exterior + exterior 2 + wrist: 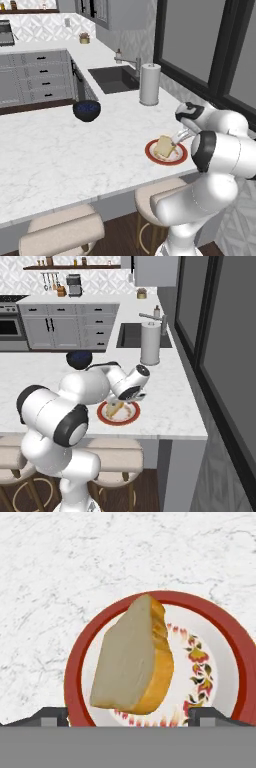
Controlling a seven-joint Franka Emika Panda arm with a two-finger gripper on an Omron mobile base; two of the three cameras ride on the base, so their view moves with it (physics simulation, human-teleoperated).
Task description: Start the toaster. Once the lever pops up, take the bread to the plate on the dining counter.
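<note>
Gripper: dark fingertips spread wide, released.
Bread: golden-crusted square slice, tilted over red-rimmed round plate; floral centre in hand view.

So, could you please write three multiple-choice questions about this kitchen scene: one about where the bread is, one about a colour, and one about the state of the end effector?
1. Where is the bread?
A. In the sink
B. Over the plate
C. Inside the blue bowl

2. What colour is the plate's rim?
A. Red-orange
B. Green
C. Black

3. How does the end effector stand?
A. Shut on the bread
B. Shut on the paper towel roll
C. Open, fingers apart either side of the bread

Answers:
1. B: all views show the slice within the plate's rim on the dining counter, standing tilted rather than flat.
2. A: the hand view shows a broad red-orange ring around a pale centre.
3. C: in the hand view the two fingertips stand wide, with a gap between each and the slice.
</note>
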